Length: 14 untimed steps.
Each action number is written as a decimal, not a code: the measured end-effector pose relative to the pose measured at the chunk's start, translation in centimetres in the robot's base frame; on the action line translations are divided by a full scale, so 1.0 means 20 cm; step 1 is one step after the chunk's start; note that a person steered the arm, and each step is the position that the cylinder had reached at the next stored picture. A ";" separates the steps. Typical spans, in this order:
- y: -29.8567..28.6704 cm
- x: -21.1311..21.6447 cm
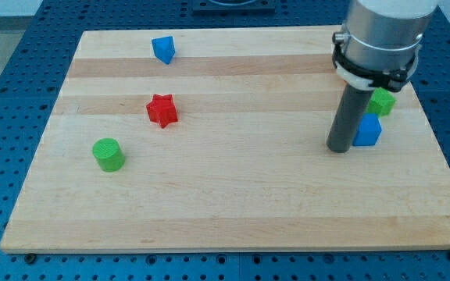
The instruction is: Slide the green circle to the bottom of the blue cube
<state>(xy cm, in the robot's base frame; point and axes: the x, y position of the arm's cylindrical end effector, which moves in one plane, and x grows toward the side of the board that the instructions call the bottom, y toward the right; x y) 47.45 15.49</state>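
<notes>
Green circle (108, 154) sits at the lower left of the wooden board (233, 211), well apart from the blue cube (368, 131) on the right side. I see my tip (338, 148) resting just left of that cube, touching or nearly so. It is a plain rod with no jaws, holding nothing. Behind the cube lies a green block (382, 102); a red star (162, 110) and a blue block (163, 49) occupy the upper left.
</notes>
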 end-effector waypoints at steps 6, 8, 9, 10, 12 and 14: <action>-0.70 -0.07; -1.56 -0.13; -2.07 -0.09; -2.18 0.09; -1.56 0.12; -1.00 0.11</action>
<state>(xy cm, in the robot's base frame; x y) 49.75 -4.45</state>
